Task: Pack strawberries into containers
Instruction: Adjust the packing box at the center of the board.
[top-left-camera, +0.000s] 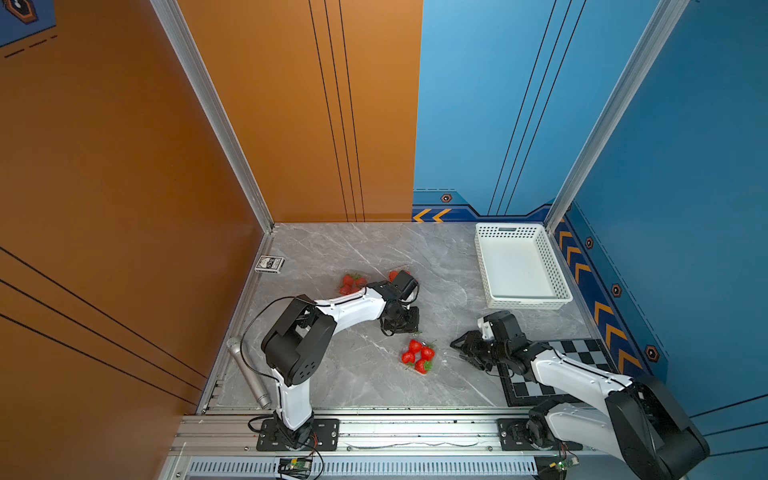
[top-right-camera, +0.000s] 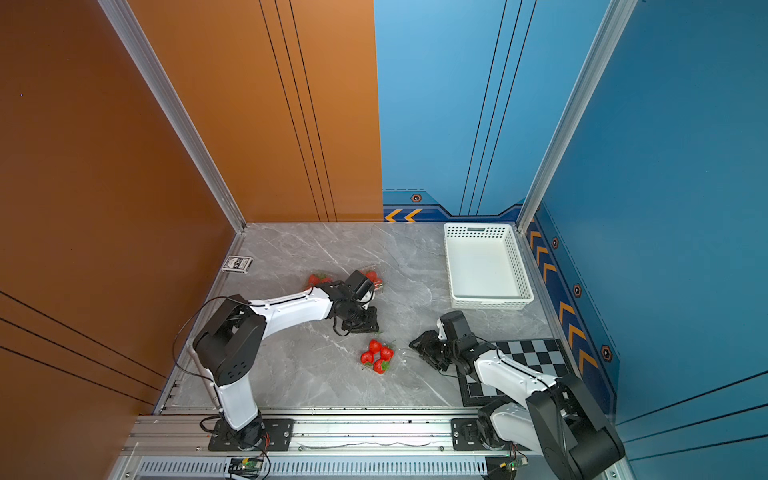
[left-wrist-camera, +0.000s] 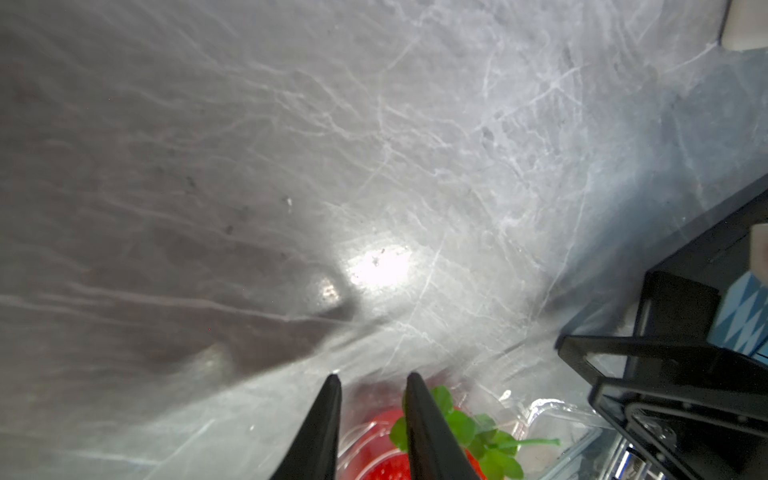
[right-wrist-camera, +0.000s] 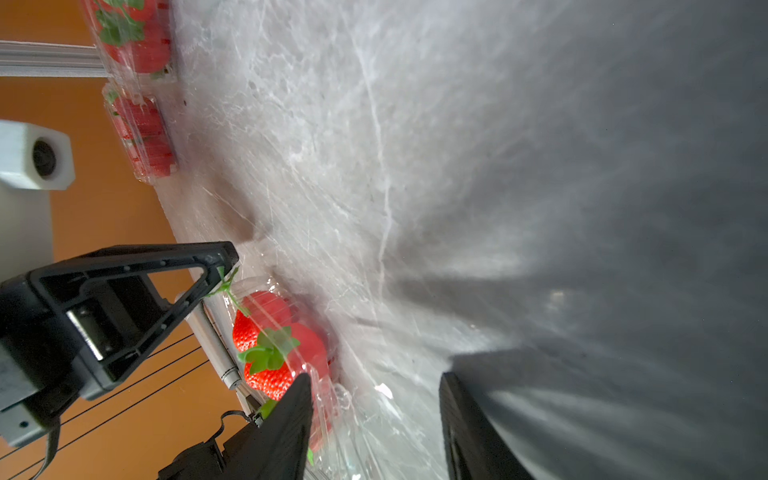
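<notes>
Card box (top-left-camera: 270, 264) lettering too blurred to read.

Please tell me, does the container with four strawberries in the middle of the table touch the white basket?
Apart. Both top views show a wide strip of bare grey table between the container and the white basket.

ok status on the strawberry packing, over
Left hand open at edge of middle container, right hand open beside it. Four strawberries inside, lid looks open. White basket far off.
</notes>
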